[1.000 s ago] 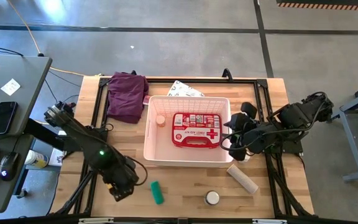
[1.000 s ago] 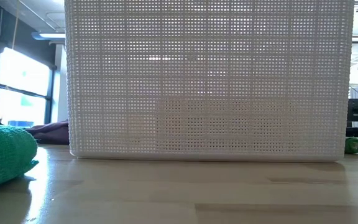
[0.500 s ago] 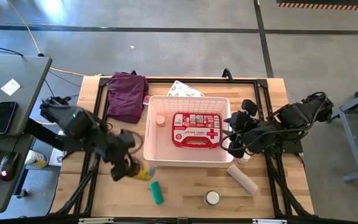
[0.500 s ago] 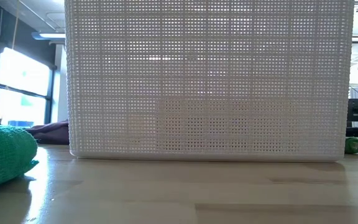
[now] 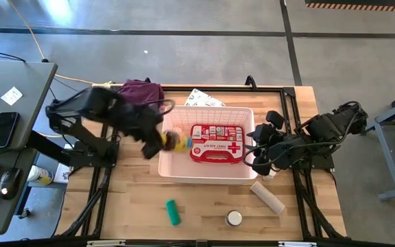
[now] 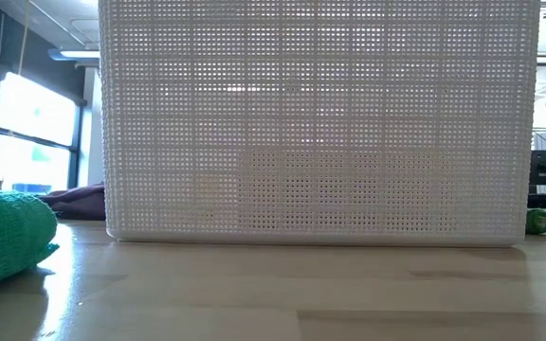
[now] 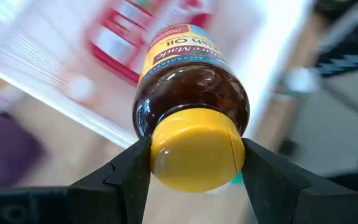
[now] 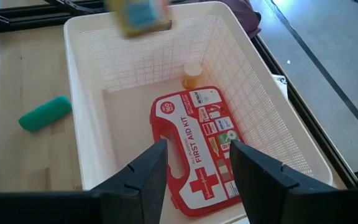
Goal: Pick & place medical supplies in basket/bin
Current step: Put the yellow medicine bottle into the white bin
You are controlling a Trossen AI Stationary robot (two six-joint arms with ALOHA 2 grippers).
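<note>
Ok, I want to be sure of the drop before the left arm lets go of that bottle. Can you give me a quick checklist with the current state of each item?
1. Left gripper clamped on the amber bottle by its yellow cap: ok.
2. Bottle over the white basket: ok; the high view shows it just inside the basket's left wall.
3. Landing spot free: ok; bare floor lies left of the first-aid kit.
4. Small bottle already inside, out of the way: not clearly; it is close to beneath the held bottle.
5. Right gripper clear of the drop: ok; it is open over the basket's right side.
6. Bottle's height above the floor: still high.
</note>
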